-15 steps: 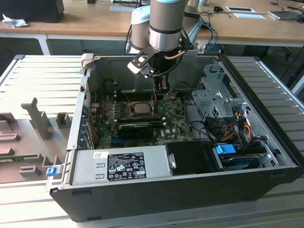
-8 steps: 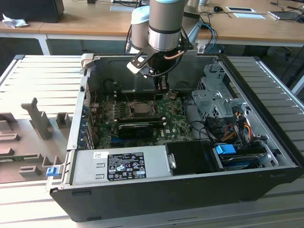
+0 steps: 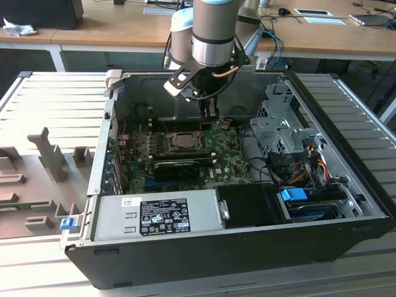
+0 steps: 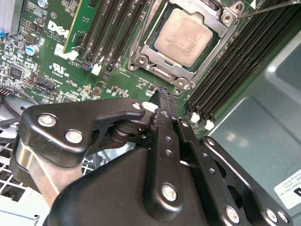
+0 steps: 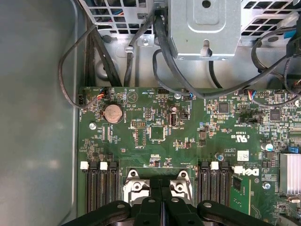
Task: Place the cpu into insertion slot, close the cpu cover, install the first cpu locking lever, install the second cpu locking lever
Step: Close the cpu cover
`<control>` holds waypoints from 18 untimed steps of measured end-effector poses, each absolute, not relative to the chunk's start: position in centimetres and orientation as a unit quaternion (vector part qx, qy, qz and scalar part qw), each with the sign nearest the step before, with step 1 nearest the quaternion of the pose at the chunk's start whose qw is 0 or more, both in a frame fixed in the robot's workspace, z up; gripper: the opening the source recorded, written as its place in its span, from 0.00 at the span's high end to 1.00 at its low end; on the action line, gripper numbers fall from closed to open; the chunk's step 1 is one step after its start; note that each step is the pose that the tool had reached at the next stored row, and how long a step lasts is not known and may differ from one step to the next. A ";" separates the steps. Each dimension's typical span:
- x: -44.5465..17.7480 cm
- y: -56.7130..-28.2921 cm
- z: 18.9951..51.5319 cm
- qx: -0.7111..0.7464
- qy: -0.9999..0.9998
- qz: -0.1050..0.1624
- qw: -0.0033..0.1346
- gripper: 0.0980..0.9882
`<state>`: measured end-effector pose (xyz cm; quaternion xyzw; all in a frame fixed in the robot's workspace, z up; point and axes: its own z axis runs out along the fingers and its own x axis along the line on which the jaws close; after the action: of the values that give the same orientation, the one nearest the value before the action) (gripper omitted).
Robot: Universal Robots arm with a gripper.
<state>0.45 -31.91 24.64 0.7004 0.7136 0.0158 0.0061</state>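
Light wooden desks (image 3: 111, 31) (white legs beneath) stand behind a ribbed grey metal worktable (image 3: 55, 93) under even light.

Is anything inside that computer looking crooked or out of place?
Only one thing: a thin metal lever juts out from the socket corner beside the cpu. The cpu itself sits square inside the cpu cover.

Robotics lab: desks (image 3: 111, 28), opened computer case (image 3: 247, 253)

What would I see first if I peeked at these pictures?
The big black gripper, fingers shut, points down at the green motherboard inside the open computer case. Near it the silver cpu sits framed by the cpu cover.
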 end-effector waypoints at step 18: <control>-0.1 -31.9 24.6 0.700 0.714 0.016 0.006 0.99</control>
<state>-0.08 -31.91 24.56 0.7004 0.7136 0.0158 0.0061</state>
